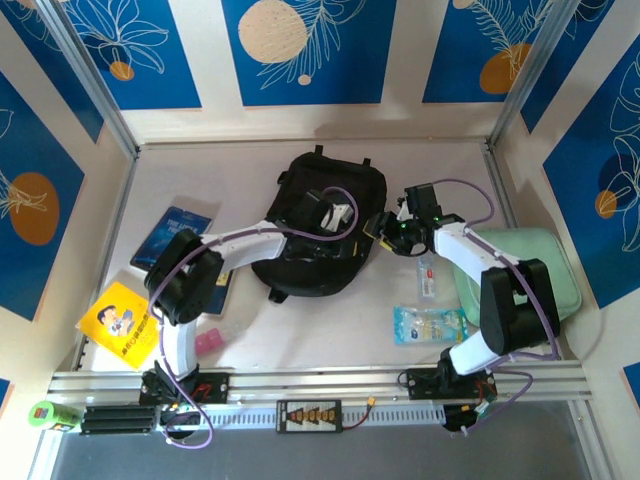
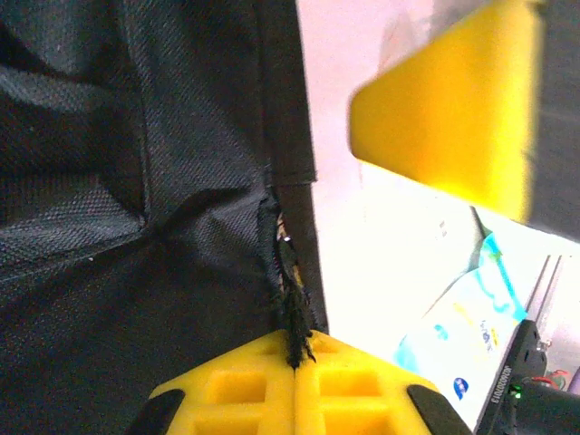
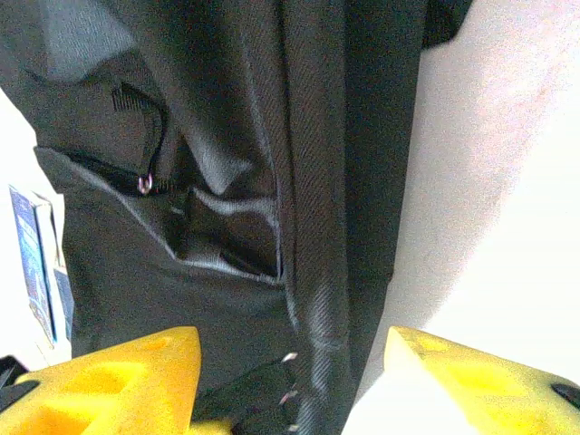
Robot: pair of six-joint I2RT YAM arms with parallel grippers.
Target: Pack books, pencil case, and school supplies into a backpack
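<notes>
The large black soft fabric backpack (image 1: 350, 180) lies limp, likely best taken by its seams: left pincer (image 2: 294, 358) clamps a frayed edge, right pincer (image 3: 292, 349) gapes wide at its side.

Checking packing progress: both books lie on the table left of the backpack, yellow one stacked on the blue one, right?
Not stacked: the yellow book lies apart from the blue book, not touching it; both are left of the backpack. The top view shows it.
</notes>
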